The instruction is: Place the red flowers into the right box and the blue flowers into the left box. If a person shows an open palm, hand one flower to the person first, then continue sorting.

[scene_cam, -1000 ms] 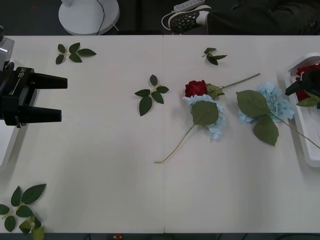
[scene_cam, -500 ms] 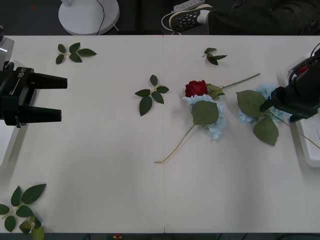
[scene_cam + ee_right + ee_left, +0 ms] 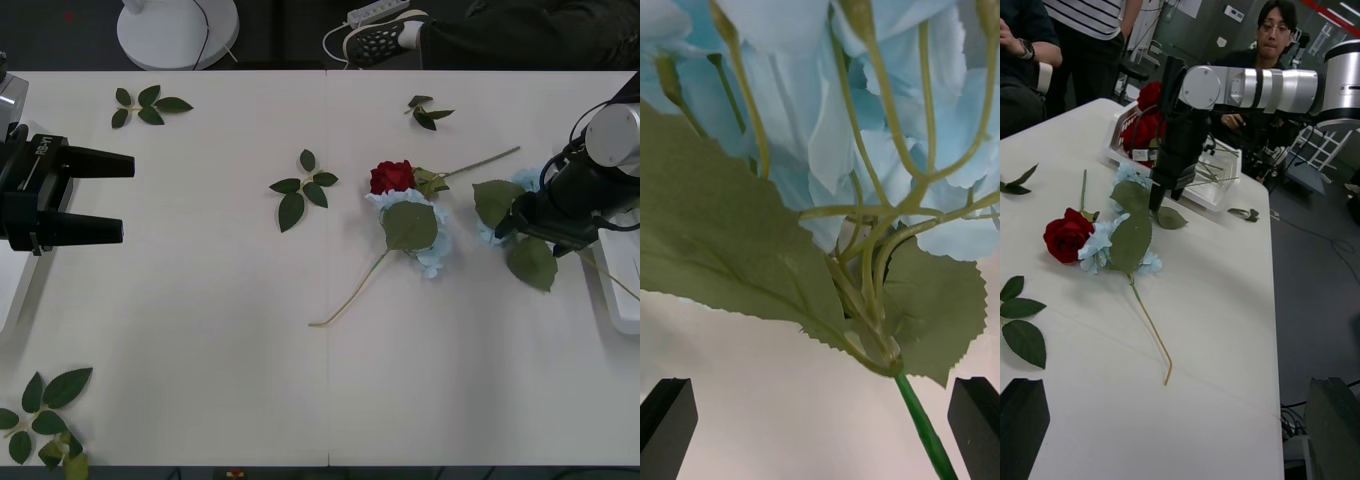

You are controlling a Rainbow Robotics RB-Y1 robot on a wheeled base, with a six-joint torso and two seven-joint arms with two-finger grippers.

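A: What lies nearest on the table [image 3: 200,330]?

B: A leaf sprig [image 3: 45,410] at the near left corner. Past it, at the left edge, the left gripper [image 3: 118,197] hangs over the tabletop with its 2 black fingers spread apart and nothing between them.

A: And in the middle?

B: 1 blue flower [image 3: 425,235] lies there with a broad leaf over it and its thin stem trailing toward the near side. 1 red rose [image 3: 391,177] lies touching its far side, stem pointing to the far right. Another sprig [image 3: 302,188] sits to their left.

A: Where is the right gripper?

B: The right gripper [image 3: 513,222] is low over the second blue flower [image 3: 490,232], just beside the right box [image 3: 608,290]. In the right wrist view its fingers [image 3: 668,420] stand wide, 1 on each side of the green stem [image 3: 921,427], not closed on it.

A: Anything in that box?

B: The left wrist view shows red roses [image 3: 1144,124] piled in it.

A: Farther back?

B: 2 more sprigs [image 3: 147,104] near the far edge, and beyond the table a person's speckled sneaker [image 3: 375,40].
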